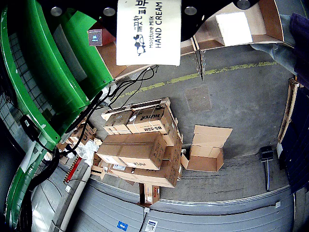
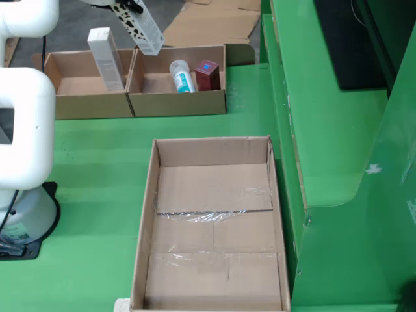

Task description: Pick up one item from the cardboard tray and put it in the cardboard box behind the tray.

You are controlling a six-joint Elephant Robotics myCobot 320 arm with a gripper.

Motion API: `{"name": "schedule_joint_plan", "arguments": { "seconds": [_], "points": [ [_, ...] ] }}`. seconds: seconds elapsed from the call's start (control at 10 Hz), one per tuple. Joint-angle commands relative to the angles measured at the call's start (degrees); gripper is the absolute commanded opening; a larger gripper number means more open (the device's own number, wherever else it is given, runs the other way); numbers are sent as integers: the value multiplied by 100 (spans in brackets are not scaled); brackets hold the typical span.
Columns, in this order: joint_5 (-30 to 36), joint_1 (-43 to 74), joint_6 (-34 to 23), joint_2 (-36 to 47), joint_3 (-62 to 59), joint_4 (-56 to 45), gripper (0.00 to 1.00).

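A white hand cream box point(image 2: 144, 25) with black print hangs tilted at the top of the fixed view, and my gripper point(image 2: 125, 5) is shut on its upper end. It hovers over the seam between the two back cardboard boxes. The wrist view shows the same box point(image 1: 148, 31) close up, clamped under the black gripper mount point(image 1: 193, 9). The large cardboard tray point(image 2: 148, 214) in front holds nothing. The right back box point(image 2: 179, 104) contains a white tube point(image 2: 182, 76) and a dark red carton point(image 2: 207, 75). The left back box point(image 2: 84, 104) holds an upright white carton point(image 2: 106, 58).
The white arm base point(image 2: 23, 156) stands at the left of the green table. A raised green ledge point(image 2: 325, 130) runs along the right side. In the wrist view, stacked cartons point(image 1: 140, 145) and an open carton point(image 1: 207, 150) sit on the grey floor beyond.
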State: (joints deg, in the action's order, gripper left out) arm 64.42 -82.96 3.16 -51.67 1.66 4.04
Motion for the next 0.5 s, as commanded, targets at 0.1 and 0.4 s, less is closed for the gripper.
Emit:
{"name": "schedule_joint_plan", "arguments": {
  "seconds": [0.1,0.4],
  "points": [
    [-75,-38,-38,194,-166,91,0],
    [600,180,244,101,-166,-799,0]
  ]
}}
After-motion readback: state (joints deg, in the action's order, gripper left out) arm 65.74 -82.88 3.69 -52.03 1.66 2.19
